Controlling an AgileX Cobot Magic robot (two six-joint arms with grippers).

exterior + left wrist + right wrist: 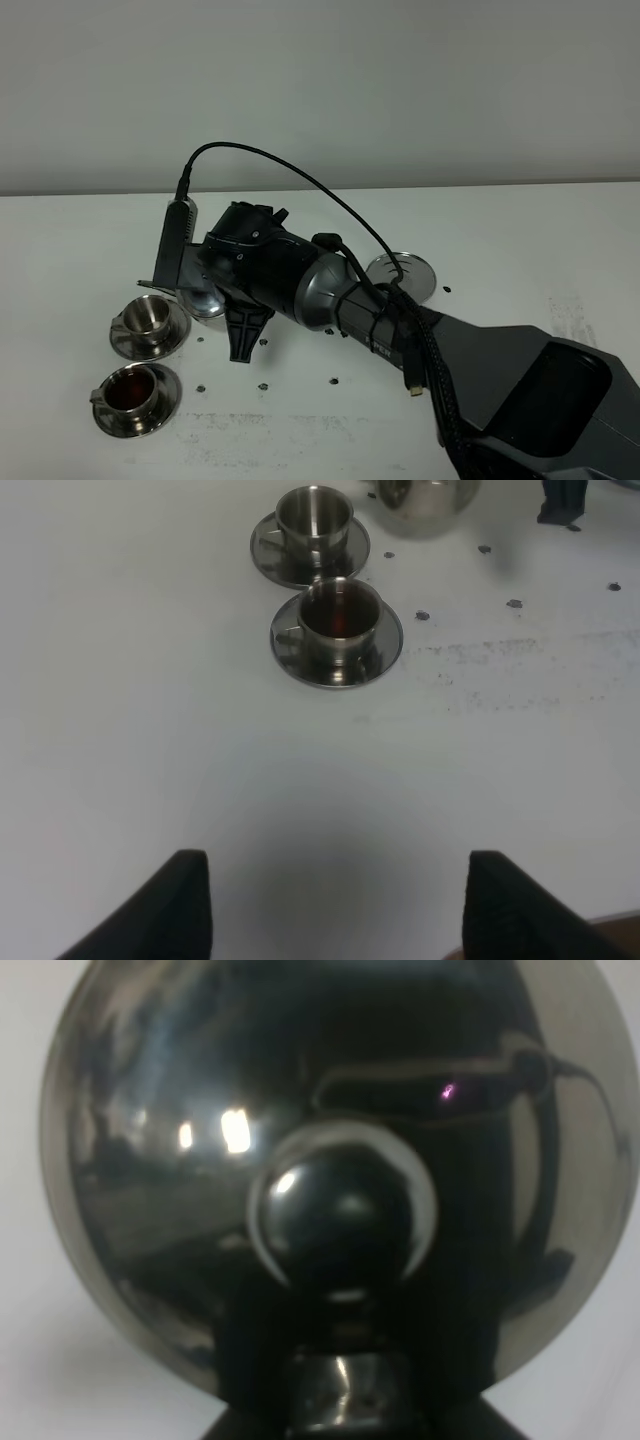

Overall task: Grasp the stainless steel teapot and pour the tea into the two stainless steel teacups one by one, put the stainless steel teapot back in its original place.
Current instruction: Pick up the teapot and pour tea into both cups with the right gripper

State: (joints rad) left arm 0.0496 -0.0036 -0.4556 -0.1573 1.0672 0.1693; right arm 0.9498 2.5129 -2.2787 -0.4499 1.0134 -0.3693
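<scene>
Clearly the stainless steel teapot (150, 1160) fills the right wrist view, seen from over its mirror-bright lid (480, 1260), with the round knob (340, 1215) near the middle. The right gripper (342, 1392) is pressed together on a shiny part at the pot's rim, apparently the handle, and its black body hides that spot in the high view. From the high camera only a small piece of the pot shows under the gripper, just beside the saucer of the rear teacup (313, 515); whether the base touches the table (520, 230) cannot be told. The rear teacup shows bare steel inside. The front teacup (340, 618) stands on its own saucer (300, 655) just beside the rear one and holds dark reddish-brown tea (338, 608). The round steel disc (402, 272) lies flat on the table, well apart from the pot and on the far side of the right arm from the cups, partly covered by the arm. A black cable (300, 175) arches over the wrist from the camera back to the forearm. Small dark specks (515, 604) dot the white surface near the cups. The left gripper (340, 910) is above bare table, well apart from the front teacup, its two black fingers (185, 910) spread wide with only table between them.
</scene>
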